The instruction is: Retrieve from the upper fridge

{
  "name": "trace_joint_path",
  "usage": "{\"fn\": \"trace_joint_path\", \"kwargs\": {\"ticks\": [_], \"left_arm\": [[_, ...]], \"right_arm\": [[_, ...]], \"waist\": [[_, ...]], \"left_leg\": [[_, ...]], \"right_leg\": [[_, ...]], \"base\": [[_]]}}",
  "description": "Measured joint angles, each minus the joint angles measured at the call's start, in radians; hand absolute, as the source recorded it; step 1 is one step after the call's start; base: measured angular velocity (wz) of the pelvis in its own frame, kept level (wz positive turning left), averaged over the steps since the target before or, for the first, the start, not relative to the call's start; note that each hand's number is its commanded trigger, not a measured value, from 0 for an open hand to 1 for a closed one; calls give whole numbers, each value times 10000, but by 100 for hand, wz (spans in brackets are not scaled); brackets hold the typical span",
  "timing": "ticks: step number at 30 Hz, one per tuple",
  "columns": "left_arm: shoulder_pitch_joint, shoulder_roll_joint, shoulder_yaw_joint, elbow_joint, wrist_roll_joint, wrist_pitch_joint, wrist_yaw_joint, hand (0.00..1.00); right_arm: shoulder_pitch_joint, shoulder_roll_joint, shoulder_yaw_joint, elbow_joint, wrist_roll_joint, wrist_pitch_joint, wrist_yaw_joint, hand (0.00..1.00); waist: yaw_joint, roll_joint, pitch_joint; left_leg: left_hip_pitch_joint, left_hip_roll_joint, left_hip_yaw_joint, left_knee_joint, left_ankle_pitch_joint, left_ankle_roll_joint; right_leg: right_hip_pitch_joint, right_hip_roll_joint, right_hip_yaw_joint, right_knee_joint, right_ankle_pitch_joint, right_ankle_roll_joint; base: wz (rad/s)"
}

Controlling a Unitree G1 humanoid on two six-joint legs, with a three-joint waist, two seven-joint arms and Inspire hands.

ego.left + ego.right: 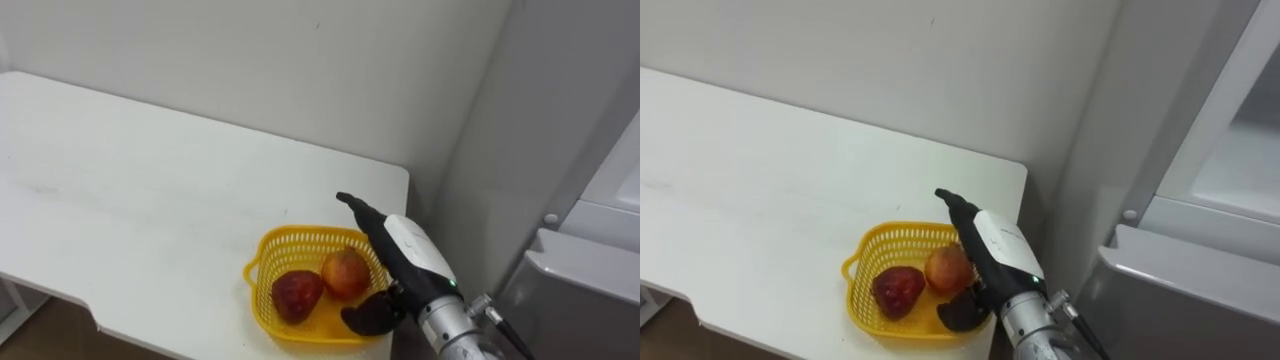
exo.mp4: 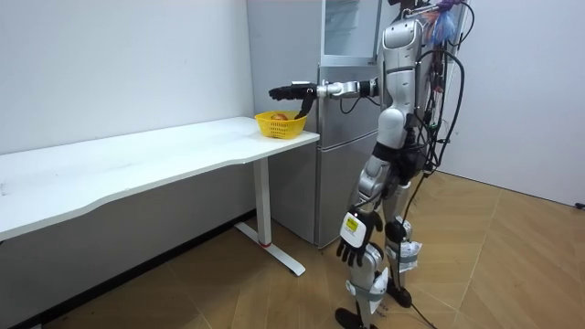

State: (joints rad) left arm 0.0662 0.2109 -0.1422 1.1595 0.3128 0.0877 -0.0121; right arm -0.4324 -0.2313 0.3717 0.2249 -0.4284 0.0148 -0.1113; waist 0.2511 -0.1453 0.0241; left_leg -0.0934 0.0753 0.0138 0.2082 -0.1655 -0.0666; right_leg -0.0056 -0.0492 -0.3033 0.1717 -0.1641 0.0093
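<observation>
A yellow basket (image 1: 262, 250) sits on the near right corner of the white table (image 1: 150, 190), next to the fridge. Inside it lie a dark red fruit (image 1: 296, 294) and an orange-red fruit (image 1: 345, 272). My right hand (image 1: 405, 250) hovers over the basket's right side, open, its fingers stretched towards the wall and its thumb hanging below, with nothing in it. In the room view the right hand (image 2: 291, 91) reaches out level above the basket (image 2: 281, 125), while my left hand (image 2: 352, 245) hangs by my thigh, relaxed and empty.
The grey fridge (image 1: 580, 270) stands right beside the table's end; its upper compartment (image 1: 1250, 160) shows a pale interior. I stand in front of the fridge (image 2: 343, 137), turned towards the table. A white wall (image 1: 300, 70) runs behind the table.
</observation>
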Motion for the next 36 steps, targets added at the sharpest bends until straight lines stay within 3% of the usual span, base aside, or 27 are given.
{"fn": "trace_joint_path", "kwargs": {"ticks": [14,18,24,29,33,36], "left_arm": [[-127,31,21,55,40,-23,29,0],[-134,50,8,55,24,-65,122,0],[14,-72,20,89,31,-231,482,0],[142,-195,16,89,18,-245,529,0],[161,-282,27,126,-31,-385,756,0],[334,-342,33,183,-52,-530,969,0]], "right_arm": [[-209,-15,-25,-2225,-24,-141,-94,0],[-201,-60,-38,-3011,407,-385,-182,0],[156,-52,-383,-4212,752,-919,-385,0],[462,13,-874,-4654,776,-1109,-959,0],[1422,-3,-1558,-5617,969,-1371,-1477,0],[2080,-10,-1854,-6182,1174,-1611,-1758,0]], "waist": [[-266,26,-2],[-445,94,-32],[-617,368,-56],[-1082,699,-131],[-1309,980,-255],[-1549,1067,-289]], "left_leg": [[-13,5,43,124,-3,2],[40,3,75,120,-1,5],[223,3,230,54,5,15],[329,2,266,20,14,30],[432,14,429,-70,31,47],[569,18,643,-175,37,57]], "right_leg": [[10,2,49,14,3,-5],[20,7,158,29,4,-6],[106,15,438,31,7,-1],[143,12,519,62,21,3],[81,2,660,145,20,4],[93,7,879,158,21,5]], "base": [[0],[-2],[-6],[-4],[-13],[-19]]}}
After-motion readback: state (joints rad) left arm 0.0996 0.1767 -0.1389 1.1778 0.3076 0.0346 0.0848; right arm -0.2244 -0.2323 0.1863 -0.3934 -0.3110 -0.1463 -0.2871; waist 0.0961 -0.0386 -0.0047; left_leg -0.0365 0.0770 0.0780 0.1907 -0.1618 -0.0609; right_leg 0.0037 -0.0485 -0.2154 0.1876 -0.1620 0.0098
